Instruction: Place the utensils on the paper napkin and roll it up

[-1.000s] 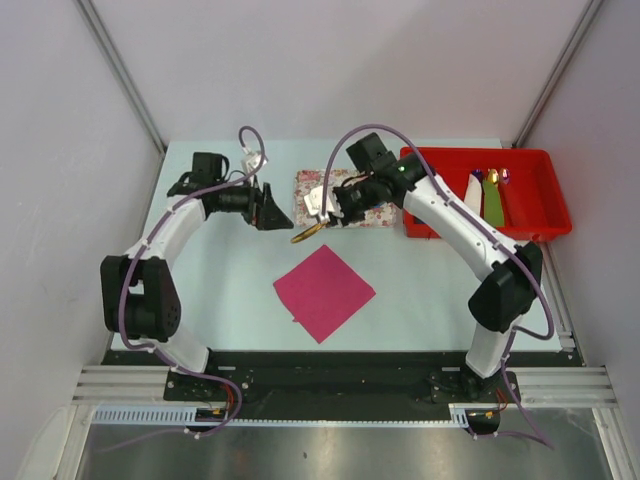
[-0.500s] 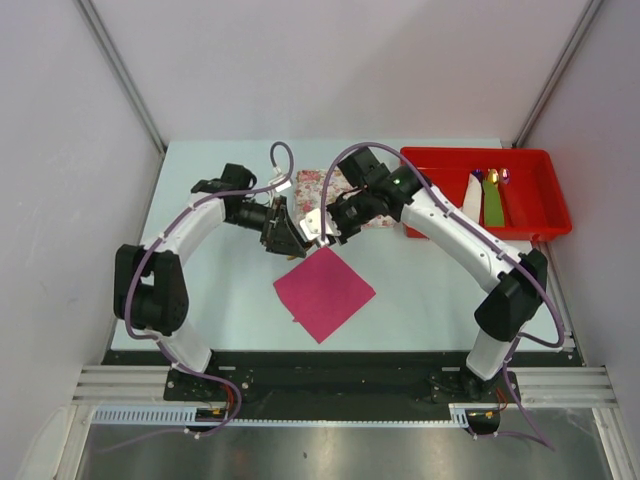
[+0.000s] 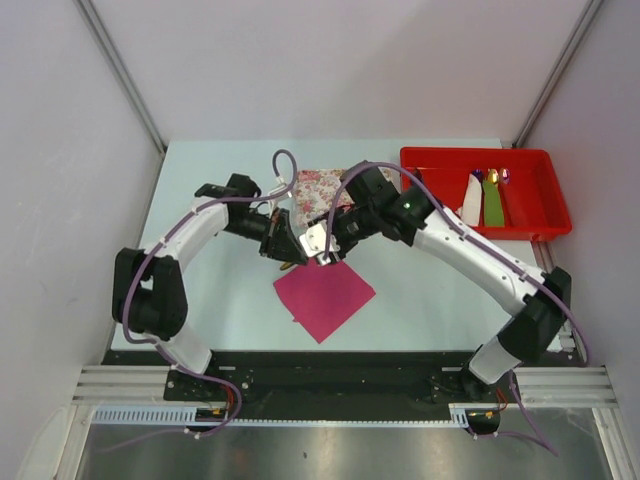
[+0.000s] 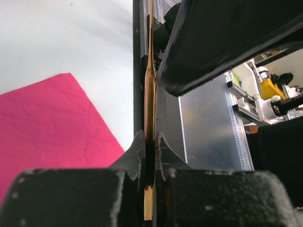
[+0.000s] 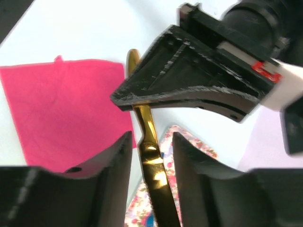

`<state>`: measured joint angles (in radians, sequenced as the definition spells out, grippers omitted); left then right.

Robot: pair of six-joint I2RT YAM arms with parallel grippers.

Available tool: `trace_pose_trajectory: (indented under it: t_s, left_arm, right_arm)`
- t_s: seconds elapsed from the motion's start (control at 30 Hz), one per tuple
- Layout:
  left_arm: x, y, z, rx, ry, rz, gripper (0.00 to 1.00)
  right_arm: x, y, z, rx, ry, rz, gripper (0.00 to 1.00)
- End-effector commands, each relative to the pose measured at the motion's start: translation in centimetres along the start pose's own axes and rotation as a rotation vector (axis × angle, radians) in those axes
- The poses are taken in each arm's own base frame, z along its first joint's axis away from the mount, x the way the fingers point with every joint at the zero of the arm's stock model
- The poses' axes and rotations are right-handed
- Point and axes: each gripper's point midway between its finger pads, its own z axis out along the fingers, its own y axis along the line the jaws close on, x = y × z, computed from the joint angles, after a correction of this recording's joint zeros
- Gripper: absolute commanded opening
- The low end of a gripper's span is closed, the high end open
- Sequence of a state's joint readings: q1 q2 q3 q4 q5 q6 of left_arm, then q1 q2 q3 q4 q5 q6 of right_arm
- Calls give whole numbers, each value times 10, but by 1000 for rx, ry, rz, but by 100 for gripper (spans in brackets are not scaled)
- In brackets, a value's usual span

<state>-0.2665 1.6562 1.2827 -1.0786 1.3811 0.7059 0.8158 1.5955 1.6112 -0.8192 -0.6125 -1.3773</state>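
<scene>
The gold knife (image 4: 149,94) hangs in the air just beyond the far corner of the pink paper napkin (image 3: 325,292). My left gripper (image 4: 150,137) is shut on its handle, both pads pressed flat on the metal. My right gripper (image 5: 151,135) stands open around the blade (image 5: 156,165), a gap showing on each side of it. In the top view the left gripper (image 3: 287,250) and the right gripper (image 3: 322,246) meet nose to nose above the napkin's far corner. The napkin (image 5: 61,104) lies flat on the table with nothing on it.
A floral napkin (image 3: 318,184) lies behind the two grippers. The red bin (image 3: 480,152) at the back right holds a white rolled bundle (image 3: 473,196) and a green one (image 3: 494,203). The near table edge and metal rail (image 4: 208,127) show beyond the knife.
My left arm swung in to the right arm and its jaws closed on the knife. The right jaws have opened off the knife. Both grippers shifted nearer the napkin.
</scene>
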Motion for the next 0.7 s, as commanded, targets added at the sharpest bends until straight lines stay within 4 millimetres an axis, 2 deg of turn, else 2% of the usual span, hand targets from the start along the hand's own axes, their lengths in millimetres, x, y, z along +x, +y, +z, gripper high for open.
trace_pose_trajectory:
  t_s: [0.0,0.03,0.07,0.1,0.13,0.17,0.2,0.23,0.27,0.3,0.37,0.43,0.47,0.5,0.53,0.57,0.6,0.63,0.67]
  left_arm:
    - [-19,-23,-3,12,-69,111,0]
    - [-11,-18,-3,-20,-67,85,0]
    - [-17,-25,-5,-66,-83,135,0]
    - [-36,-22,-9,-131,-136,180,0]
    - [-27,-5,-12,-231,-163,145,0]
    - [-37,-16,-18,-281,-213,194,0]
    - [-48,-17,-20,-305,-264,204,0]
    - [-51,-8,-25,-380,-295,185,0]
    - [-56,-7,-27,-417,-321,174,0]
    - [-60,-9,-31,-449,-360,126,0]
    - [-68,3,-43,-575,-432,64,0]
    - [-70,2,-48,-621,-498,14,0]
    - [-75,8,-58,-685,-571,3,0]
    - [-87,2,-65,-688,-669,-7,0]
    - [-77,3,-68,-708,-716,-22,0]
    - [-80,7,-80,-769,-802,-25,0]
    - [-88,-1,-85,-759,-877,7,0]
    - [-77,0,-81,-759,-895,16,0]
    - [-76,-2,-80,-752,-923,31,0]
  right_arm:
    - [-42,-42,-37,277,-67,39,69]
    - [-47,-50,-42,326,-80,56,76]
    - [-48,-53,-54,379,-66,103,81]
    - [-49,-54,-58,409,-72,197,83]
    - [-51,-62,-65,465,-81,251,85]
    - [-46,-71,-76,536,-51,315,86]
    - [-44,-72,-79,565,-61,438,86]
    - [-39,-73,-84,589,-41,513,86]
    - [-28,-76,-92,635,-11,595,84]
    - [-27,-78,-95,653,-35,733,82]
    - [-11,-68,-100,648,-11,886,78]
    - [-4,-61,-102,664,-49,1064,78]
    - [4,-61,-106,701,-56,1119,77]
    - [9,-61,-106,731,-62,1168,76]
    - [12,-59,-105,764,-96,1247,76]
    - [18,-57,-105,785,-107,1280,74]
    - [21,-57,-104,798,-135,1312,72]
    - [21,-56,-98,799,-184,1321,70]
    - [16,-57,-95,783,-244,1367,68]
